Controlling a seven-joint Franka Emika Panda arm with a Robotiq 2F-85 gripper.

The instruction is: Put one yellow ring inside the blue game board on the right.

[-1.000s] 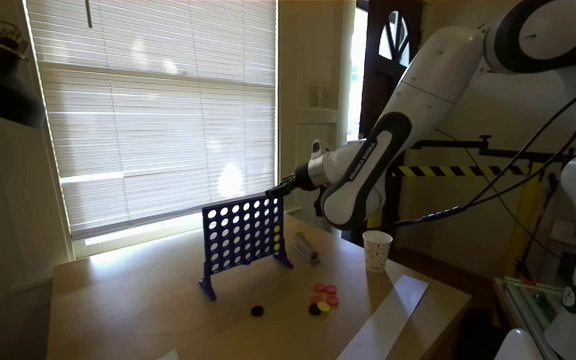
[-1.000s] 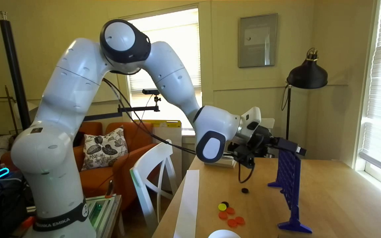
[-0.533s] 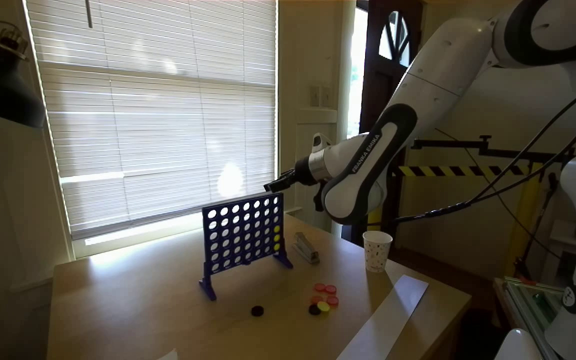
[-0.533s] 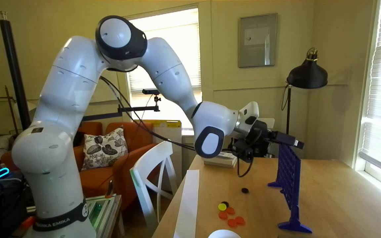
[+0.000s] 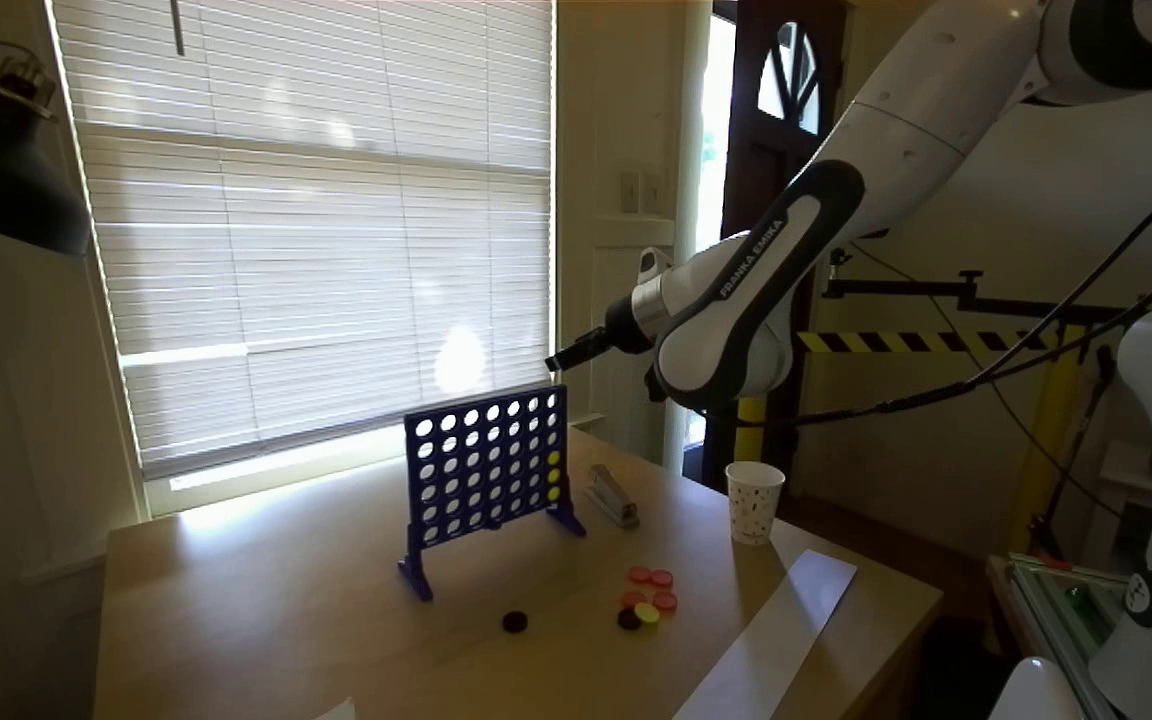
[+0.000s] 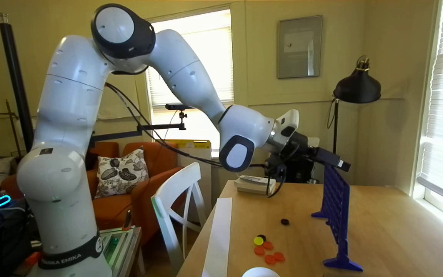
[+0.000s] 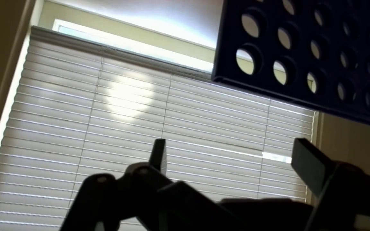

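The blue game board [image 5: 484,464] stands upright on the table; it also shows in an exterior view [image 6: 337,207] edge-on. Three yellow rings [image 5: 553,476] sit stacked in its right-end column. One loose yellow ring [image 5: 647,614] lies on the table beside a black token and several red tokens, also seen in an exterior view [image 6: 258,241]. My gripper [image 5: 551,364] is just above the board's top right corner, apart from it. In the wrist view the gripper [image 7: 230,154] is open with nothing between its fingers, and the board [image 7: 267,53] appears upside down at upper right.
A white patterned cup [image 5: 754,503] and a stapler [image 5: 614,497] stand right of the board. A paper strip [image 5: 771,635] lies along the table edge. A black token [image 5: 515,622] lies in front of the board. A window with blinds [image 5: 316,230] is behind it.
My gripper has risen from the board's top right corner and drawn back slightly toward the robot base. The board, its yellow rings and the loose tokens have not moved.
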